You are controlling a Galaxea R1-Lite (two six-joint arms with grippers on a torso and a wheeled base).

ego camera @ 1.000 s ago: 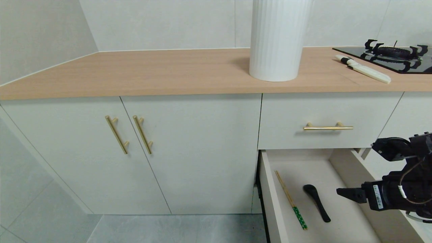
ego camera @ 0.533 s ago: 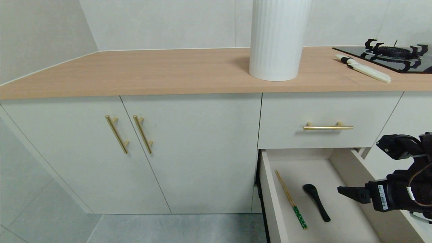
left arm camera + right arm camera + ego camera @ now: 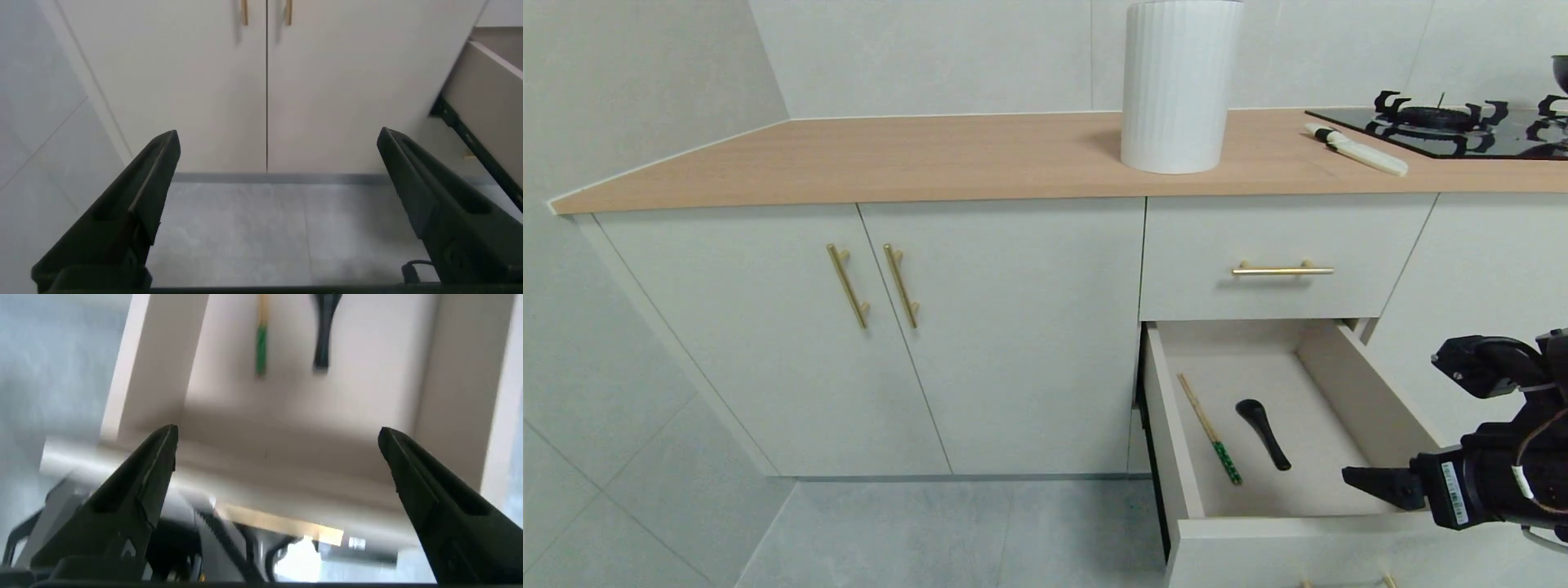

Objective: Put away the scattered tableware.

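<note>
The lower drawer (image 3: pixel 1364 400) stands pulled out. On its floor lie a pair of wooden chopsticks with green ends (image 3: pixel 1209 439) and, just right of them, a black spoon (image 3: pixel 1262 420). My right gripper (image 3: pixel 1392 416) is open and holds nothing, above the drawer's front right corner. In the right wrist view it (image 3: pixel 276 437) hangs over the drawer's front panel (image 3: pixel 270 469), with the chopsticks (image 3: pixel 261 335) and spoon (image 3: pixel 325 331) beyond. My left gripper (image 3: pixel 278 139) is open and holds nothing, low over the floor before the cabinet doors. A white-handled knife (image 3: pixel 1356 149) lies on the counter.
A tall white ribbed canister (image 3: pixel 1174 86) stands on the wooden counter (image 3: pixel 931 159), and a black gas hob (image 3: pixel 1437 122) sits at the far right. The upper drawer with a gold handle (image 3: pixel 1282 269) is shut. Double cabinet doors (image 3: pixel 866 327) are shut on the left.
The whole head view has shifted: the camera has pulled back from the cabinet. My open right gripper now sits over the drawer's front corner, no longer over its inside.
</note>
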